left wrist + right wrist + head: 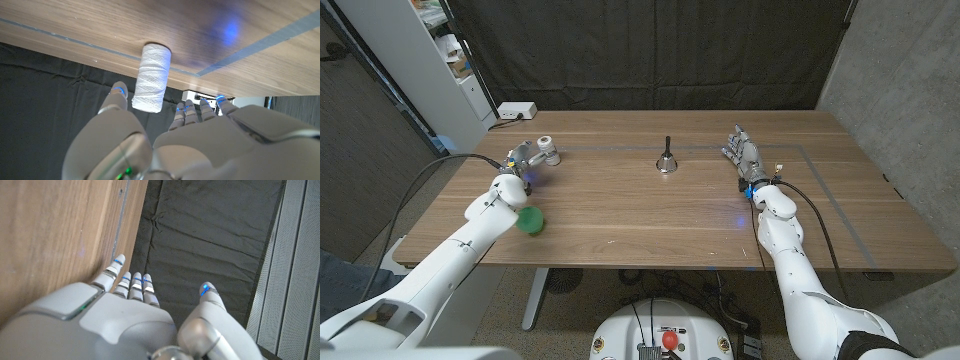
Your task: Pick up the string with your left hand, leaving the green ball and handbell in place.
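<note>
The left hand [520,160] has its fingers apart just at the upright string [546,150], not gripping. At 6 o'clock from it lies the ball [531,221]; at 3 o'clock stands the bell [667,160]. The right hand [744,157] is spread, holding nothing.

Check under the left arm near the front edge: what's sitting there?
A green ball sits on the table, right beside the left forearm. The arm covers its left side, so contact can't be judged. The left hand is further back at the string spool.
</note>
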